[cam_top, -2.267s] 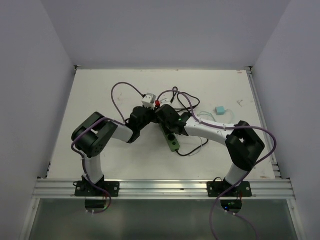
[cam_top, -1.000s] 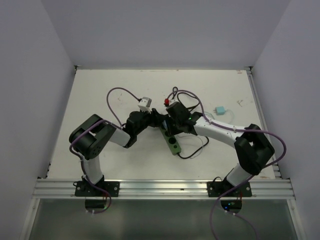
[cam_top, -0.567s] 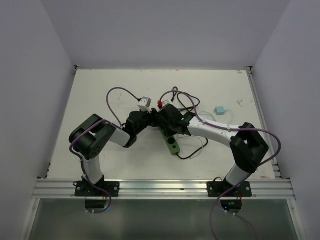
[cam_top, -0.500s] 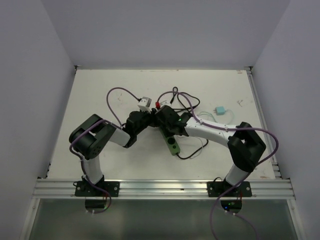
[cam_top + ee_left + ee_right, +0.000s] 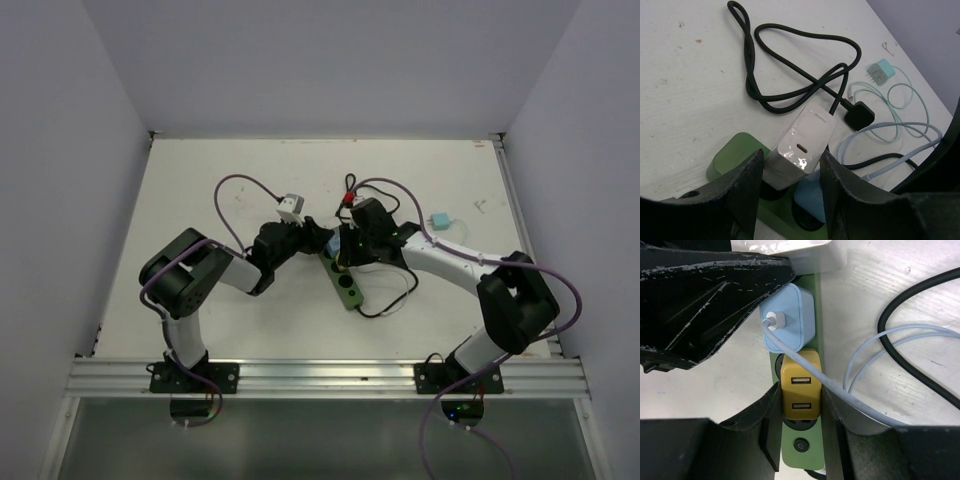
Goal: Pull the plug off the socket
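Yellow plug (image 5: pixel 801 385) gripped by right claw (image 5: pixel 801 396), set for pull-off. White charger (image 5: pixel 802 142) clamped by left claw (image 5: pixel 789 175), likely so power strip (image 5: pixel 801 452) is held down on worktop (image 5: pixel 690 75).

Loose teal adapter (image 5: pixel 438 220) on table (image 5: pixel 200 175)

Green socket (image 5: pixel 802 461) w/ yellow plug (image 5: pixel 801 390), lt-blue plug (image 5: pixel 790 322), white charger (image 5: pixel 801 145) (black cord (image 5: pixel 860 114)).
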Available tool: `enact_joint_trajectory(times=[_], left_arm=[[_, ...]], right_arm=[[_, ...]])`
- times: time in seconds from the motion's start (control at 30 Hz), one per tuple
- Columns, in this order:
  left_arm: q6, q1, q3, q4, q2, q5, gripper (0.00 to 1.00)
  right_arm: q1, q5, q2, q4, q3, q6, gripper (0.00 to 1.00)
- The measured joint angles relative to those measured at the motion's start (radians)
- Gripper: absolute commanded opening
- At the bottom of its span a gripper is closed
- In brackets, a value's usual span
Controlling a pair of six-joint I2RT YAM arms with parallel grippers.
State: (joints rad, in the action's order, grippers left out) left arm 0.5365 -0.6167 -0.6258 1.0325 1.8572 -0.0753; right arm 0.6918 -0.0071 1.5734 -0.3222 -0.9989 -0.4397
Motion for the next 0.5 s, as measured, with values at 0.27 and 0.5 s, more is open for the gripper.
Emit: enact_joint_trajectory(times=[0.27,0.5], left_arm=[[-0.002,0.0,0.001,0.0,0.001,-0.004,0.41],[-0.005,0.0,0.002,0.0,0.002,-0.01,0.41]], right_arm=[[0.012,-0.004,-0.002,-0.025,-0.016,0.002,0.0],[0.204,0.205,0.067,-0.151,-0.193,0.041,0.0]])
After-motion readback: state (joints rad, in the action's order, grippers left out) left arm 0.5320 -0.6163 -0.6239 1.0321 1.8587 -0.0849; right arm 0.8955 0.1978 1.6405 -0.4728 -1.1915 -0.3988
